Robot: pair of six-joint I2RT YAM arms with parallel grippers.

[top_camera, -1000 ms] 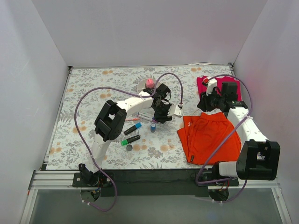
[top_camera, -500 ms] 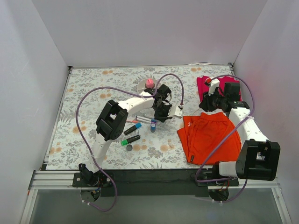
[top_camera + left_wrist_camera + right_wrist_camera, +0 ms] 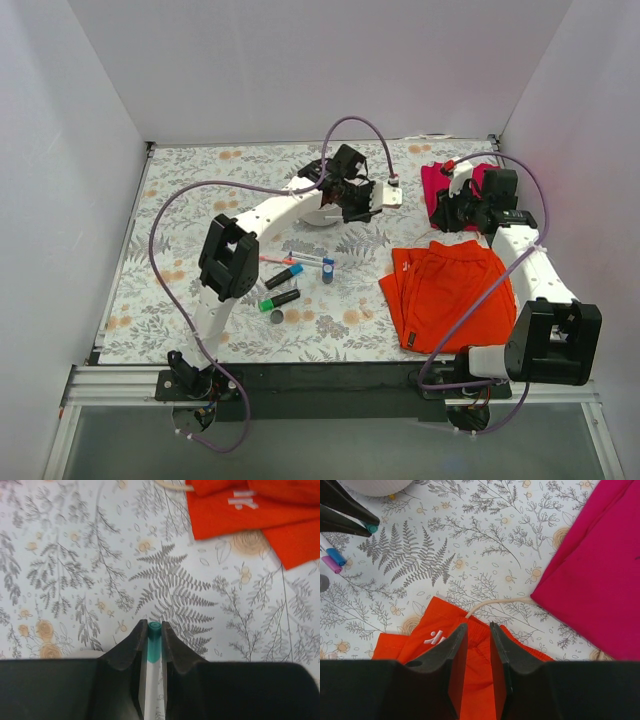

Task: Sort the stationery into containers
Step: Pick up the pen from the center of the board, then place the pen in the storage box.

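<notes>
Left gripper [image 3: 152,628] pinches the teal-tipped white pen [image 3: 154,647] between its jaws.

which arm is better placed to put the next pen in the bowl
Left. The left gripper is shut on a teal-capped white pen close to the bowl. The right gripper is open, holding nothing, by the magenta cloth farther away.

table [image 3: 180,200]: showing grey ferns, orange blooms on white
near cloth [image 3: 450,295]: glowing orange
far cloth [image 3: 600,570]: showing magenta
held pen [image 3: 152,677]: showing white, teal-tipped
</notes>
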